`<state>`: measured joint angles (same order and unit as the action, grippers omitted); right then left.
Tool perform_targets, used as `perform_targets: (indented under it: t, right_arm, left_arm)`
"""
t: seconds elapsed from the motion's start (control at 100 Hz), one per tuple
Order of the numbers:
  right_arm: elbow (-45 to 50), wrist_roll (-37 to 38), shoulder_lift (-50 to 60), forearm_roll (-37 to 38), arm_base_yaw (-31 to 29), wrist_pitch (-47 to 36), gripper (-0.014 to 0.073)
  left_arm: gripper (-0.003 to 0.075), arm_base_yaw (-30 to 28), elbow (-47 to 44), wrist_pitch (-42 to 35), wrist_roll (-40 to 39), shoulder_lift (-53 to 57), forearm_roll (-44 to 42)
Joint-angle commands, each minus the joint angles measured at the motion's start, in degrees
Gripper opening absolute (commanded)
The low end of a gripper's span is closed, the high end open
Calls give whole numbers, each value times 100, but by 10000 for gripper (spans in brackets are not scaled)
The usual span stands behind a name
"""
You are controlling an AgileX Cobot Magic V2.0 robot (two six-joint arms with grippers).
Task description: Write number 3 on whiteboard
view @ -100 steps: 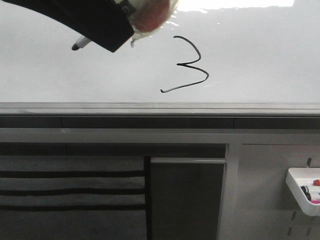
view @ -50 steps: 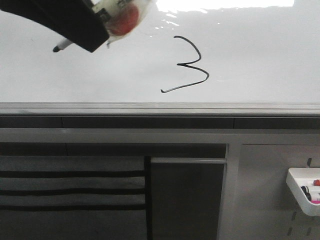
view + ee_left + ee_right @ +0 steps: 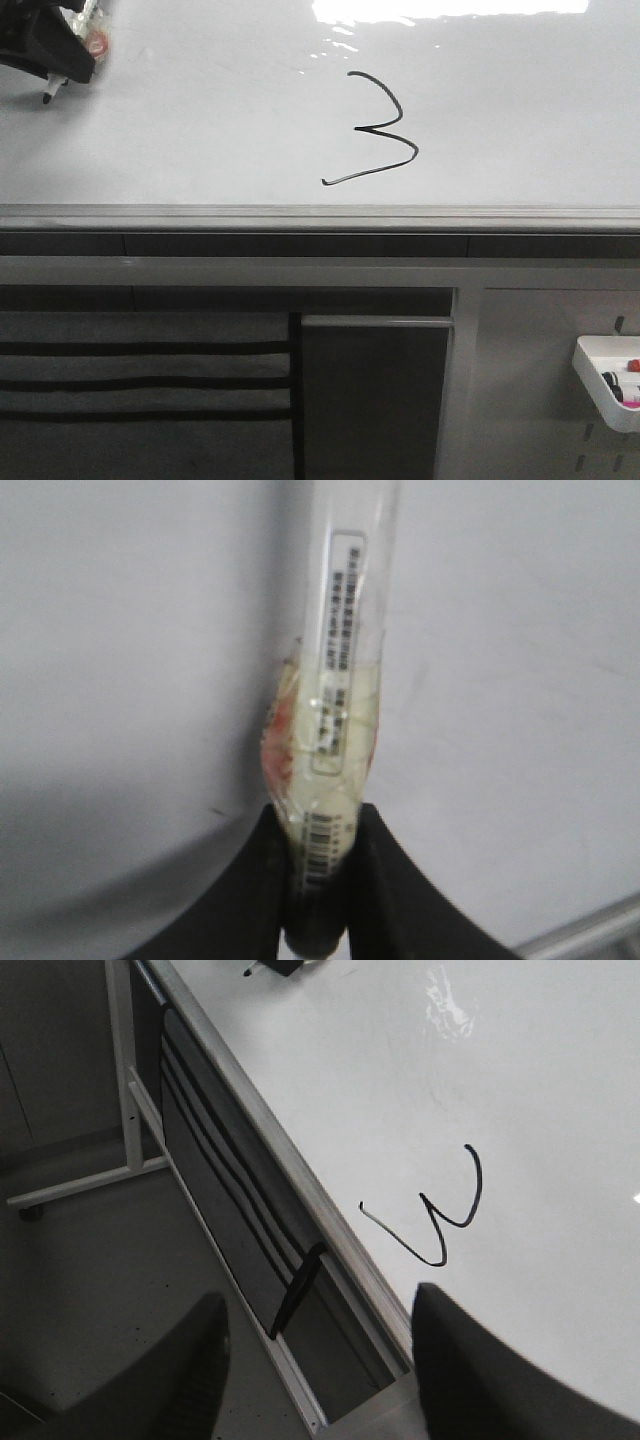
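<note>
Moved: left gripper [image 3: 50, 50] retreated to whiteboard's [image 3: 200, 140] upper-left corner.
Grip: pinching marker [image 3: 335, 710], clear of number 3 [image 3: 375, 128].
Right gripper [image 3: 315, 1360]: spread, idle.

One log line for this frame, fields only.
number 3: drawn | whiteboard | left gripper: shut on marker, over board's upper left | right gripper: open

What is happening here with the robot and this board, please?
A black number 3 is already drawn on the whiteboard. The left gripper is shut on a marker, and in the front view it is at the board's upper left corner, well away from the digit. The right gripper is open, holds nothing, and hangs in front of the board's lower ledge. The writing appears done.
</note>
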<state>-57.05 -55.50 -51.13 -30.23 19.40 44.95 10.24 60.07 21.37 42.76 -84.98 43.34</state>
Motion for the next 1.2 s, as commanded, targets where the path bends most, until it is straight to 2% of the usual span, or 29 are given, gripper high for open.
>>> perform_targets:
  t: [0.0,0.37,0.47,0.59,0.68,0.78,0.85,0.97,1.04,1.09,1.19]
  right_arm:
    - [-135,23,32,-122,-41,-232,362]
    - [-135,23,32,-122,-41,-232,362]
    - [-135,162,32,-122,-41,-209,362]
    - [-156,225,43,-122,-41,-95,362]
    - [-156,349,125,-5,-49,-35,362]
    - [-156,1112,320,547,-54,-28,362]
    - [-156,2001,506,1187,-54,8,362]
    - [-156,4037,922,2467,-54,284,355]
    - [-156,5037,1172,2900,-54,574,329]
    - [-156,5475,1342,3076,-54,863,302]
    - [-156,5787,1655,3158,-54,1433,238]
  left_arm:
    - [-18,-20,162,-398,-77,36,324]
    - [1,-10,162,-351,-69,-46,299]
    - [126,-10,175,-273,-69,19,188]
    - [368,-10,175,-227,-69,204,53]
    - [450,-10,175,-135,-69,471,-141]
    - [452,-10,175,63,-69,902,-628]
    - [449,-10,175,314,-69,1289,-1028]
    - [417,-10,175,1005,-119,2106,-1523]
    - [389,-10,175,1426,-302,2560,-1763]
    - [365,-10,175,1730,-642,2980,-2028]
    - [305,-10,97,2133,-1300,3674,-2645]
